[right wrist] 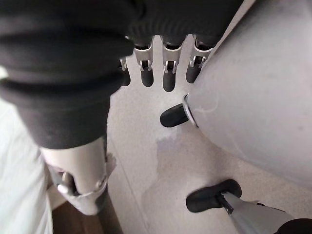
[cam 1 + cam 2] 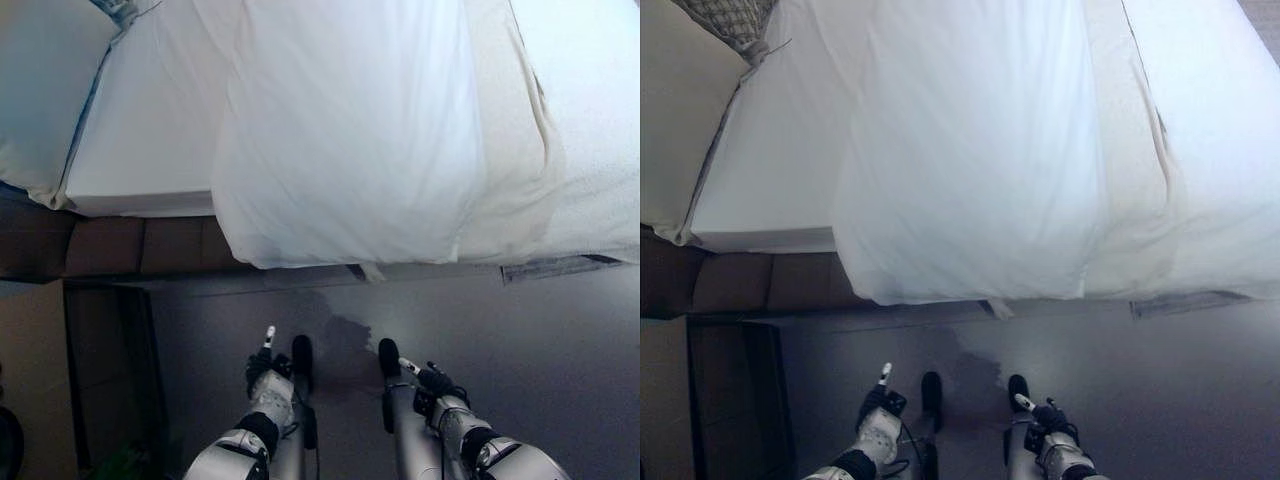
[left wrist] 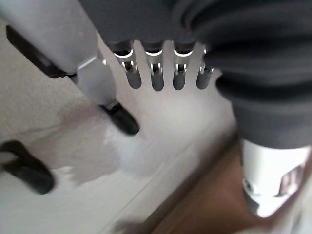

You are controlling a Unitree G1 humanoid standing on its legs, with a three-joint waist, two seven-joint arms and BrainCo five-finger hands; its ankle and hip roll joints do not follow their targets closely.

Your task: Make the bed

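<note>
A white duvet [image 2: 350,130] lies across the bed, and its lower edge hangs over the side of the mattress [image 2: 150,140], which has a bare white sheet to the left. A white pillow [image 2: 40,90] rests at the far left. Right of the duvet, a textured white cover [image 2: 590,150] spreads over the bed. My left hand [image 2: 268,385] and right hand [image 2: 435,385] hang low over the grey floor, short of the bed and touching nothing. The fingers [image 3: 156,75] of the left and the fingers [image 1: 168,68] of the right are straight and hold nothing.
The brown bed base [image 2: 130,245] shows under the mattress at the left. A dark piece of furniture [image 2: 100,370] stands at the lower left. Grey floor [image 2: 540,350] runs between me and the bed.
</note>
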